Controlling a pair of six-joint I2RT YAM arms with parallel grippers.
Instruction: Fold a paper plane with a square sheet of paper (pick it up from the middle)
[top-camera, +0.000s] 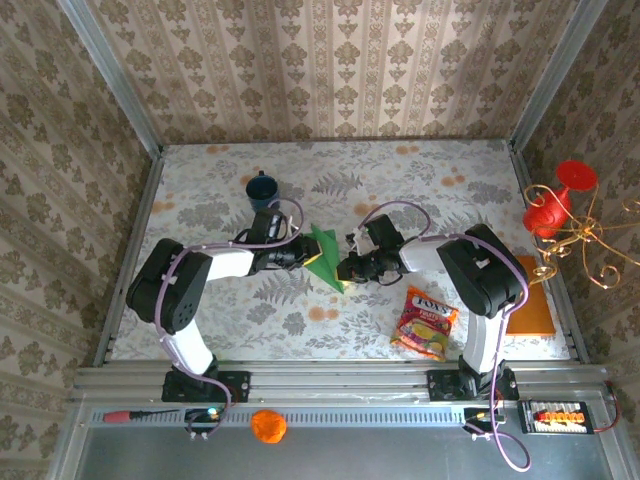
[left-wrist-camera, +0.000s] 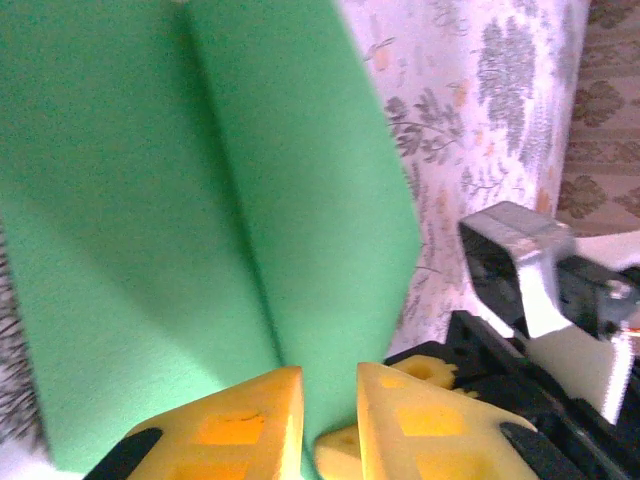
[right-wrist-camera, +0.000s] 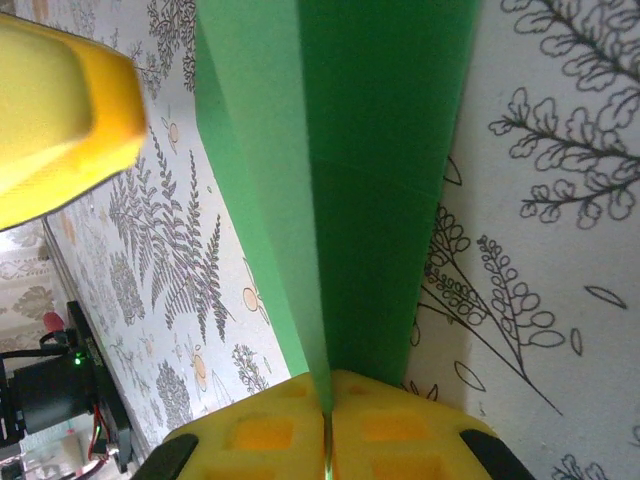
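Paper (top-camera: 323, 256): green, folded along a ridge, on the table between the two grippers with a flap raised, held by the right one only.
Table (top-camera: 420, 180): fern-print cloth. Mug (top-camera: 262, 188) beyond the left gripper. Packet (top-camera: 425, 323) on the near side of the right gripper. Board (top-camera: 530, 300) far out to its right.
Walls (top-camera: 330, 70): patterned wallpaper.
Left gripper (top-camera: 300, 256): jaws narrow, holding nothing, above the paper (left-wrist-camera: 200, 200).
Right gripper (top-camera: 345, 268): jaws pressed together on the paper's fold (right-wrist-camera: 370, 150).

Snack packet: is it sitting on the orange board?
No, the packet lies on the table, clear of the board, with the right arm between them.
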